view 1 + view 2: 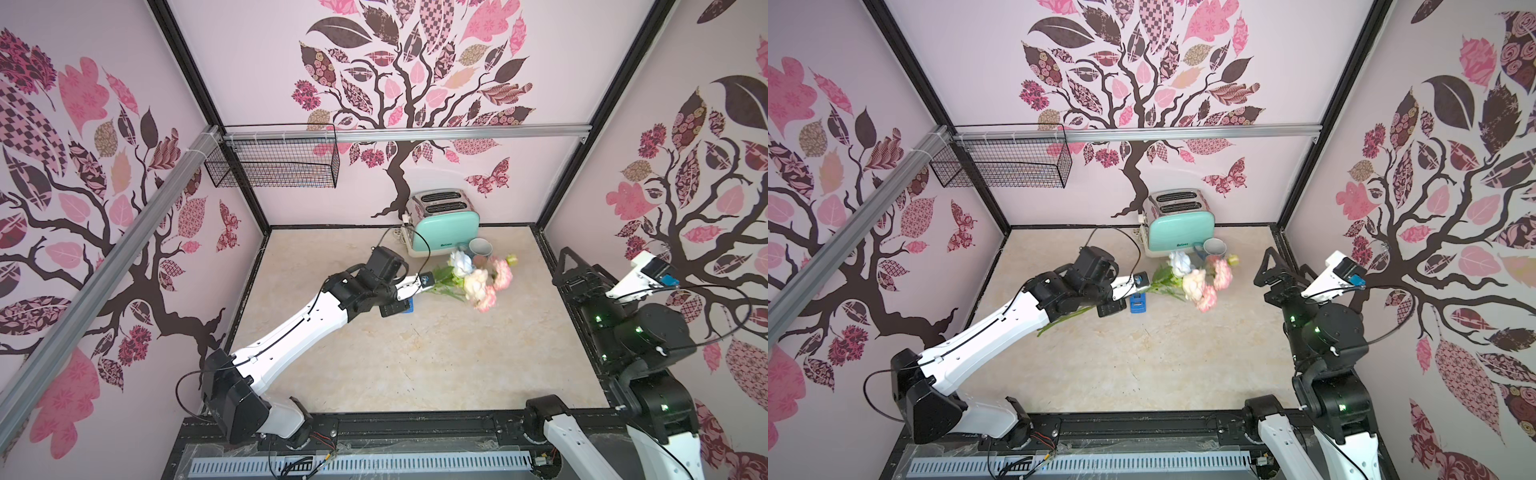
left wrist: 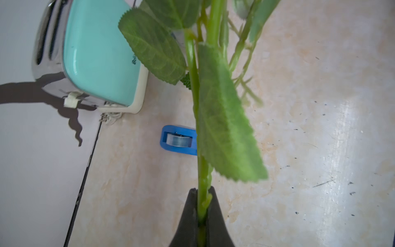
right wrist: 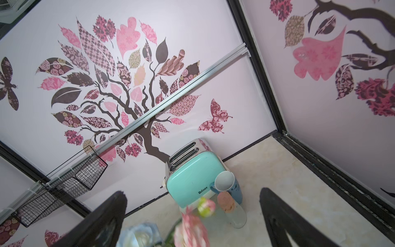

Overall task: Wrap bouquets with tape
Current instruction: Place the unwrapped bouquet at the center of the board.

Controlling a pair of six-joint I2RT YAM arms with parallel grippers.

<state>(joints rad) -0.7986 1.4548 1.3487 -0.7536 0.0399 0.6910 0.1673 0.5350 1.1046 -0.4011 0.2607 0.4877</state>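
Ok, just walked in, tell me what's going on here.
The left gripper is shut on the green stems of the bouquet, holding it over the table with the blooms toward the mint toaster and mug. The blue tape dispenser sits on the table near that gripper, untouched. The right gripper is open and holds nothing.

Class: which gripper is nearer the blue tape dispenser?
Left. The left gripper, shut on the flower stems, is right by the tape dispenser; the right gripper stands open beyond the blooms.

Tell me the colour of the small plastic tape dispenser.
The small plastic tape dispenser is blue; clearest in the left wrist view.
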